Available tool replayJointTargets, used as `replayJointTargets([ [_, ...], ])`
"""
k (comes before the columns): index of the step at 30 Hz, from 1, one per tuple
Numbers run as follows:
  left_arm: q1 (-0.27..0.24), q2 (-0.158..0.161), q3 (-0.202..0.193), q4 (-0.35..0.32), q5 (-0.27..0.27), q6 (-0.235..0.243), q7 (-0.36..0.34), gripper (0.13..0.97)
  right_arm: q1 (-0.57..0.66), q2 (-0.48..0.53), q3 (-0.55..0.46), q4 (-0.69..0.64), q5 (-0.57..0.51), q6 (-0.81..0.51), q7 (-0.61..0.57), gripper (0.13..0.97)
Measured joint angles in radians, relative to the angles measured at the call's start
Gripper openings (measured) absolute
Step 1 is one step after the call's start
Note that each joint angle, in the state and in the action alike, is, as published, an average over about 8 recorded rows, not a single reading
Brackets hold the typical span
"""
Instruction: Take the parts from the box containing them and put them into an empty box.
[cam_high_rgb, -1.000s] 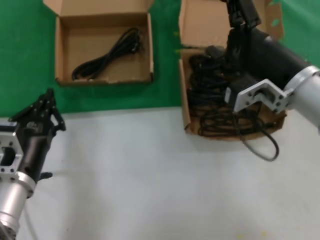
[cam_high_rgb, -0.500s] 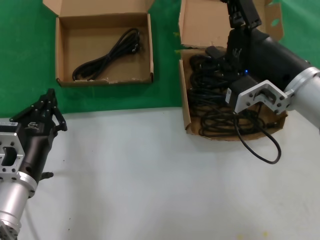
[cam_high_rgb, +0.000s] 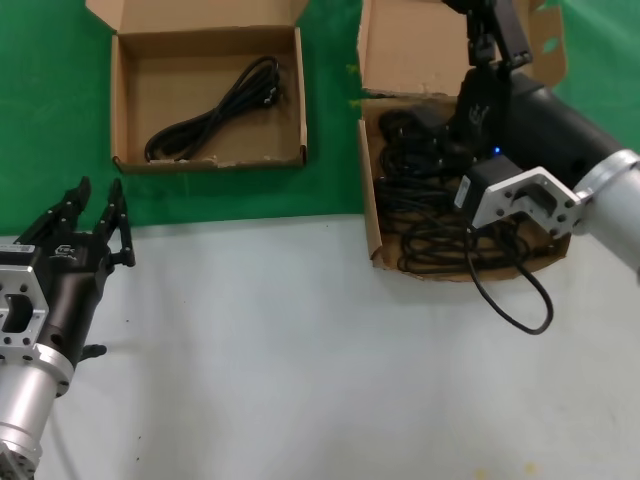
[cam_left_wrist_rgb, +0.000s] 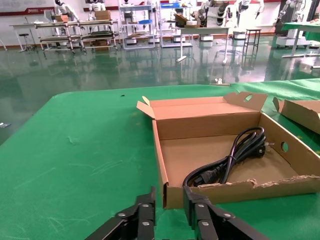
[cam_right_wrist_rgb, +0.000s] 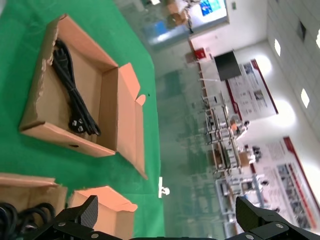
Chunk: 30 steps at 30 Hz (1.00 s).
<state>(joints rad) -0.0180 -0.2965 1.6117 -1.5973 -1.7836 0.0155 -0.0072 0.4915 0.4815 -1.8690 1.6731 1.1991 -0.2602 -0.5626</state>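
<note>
Head view: cord (cam_high_rgb: 213, 107) diagonal in box (cam_high_rgb: 128, 92).

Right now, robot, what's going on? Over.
Left tool open, parked near the table edge. Right tool open over the full box of cords. One cord lies in the other box.
</note>
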Motion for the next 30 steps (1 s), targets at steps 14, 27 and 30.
replayJointTargets([
  [14, 0.004, -0.001, -0.002, -0.001, -0.003, -0.003, 0.002, 0.403, -0.096, -0.036, 0.052, -0.014, 0.117, 0.051, 0.11, 0.966],
  [27, 0.007, -0.001, -0.004, -0.001, -0.006, -0.006, 0.003, 0.683, -0.188, -0.069, 0.103, -0.028, 0.23, 0.1, 0.215, 0.966],
  [30, 0.008, -0.002, -0.005, -0.001, -0.007, -0.007, 0.003, 0.751, -0.209, -0.077, 0.115, -0.031, 0.256, 0.111, 0.24, 0.966],
])
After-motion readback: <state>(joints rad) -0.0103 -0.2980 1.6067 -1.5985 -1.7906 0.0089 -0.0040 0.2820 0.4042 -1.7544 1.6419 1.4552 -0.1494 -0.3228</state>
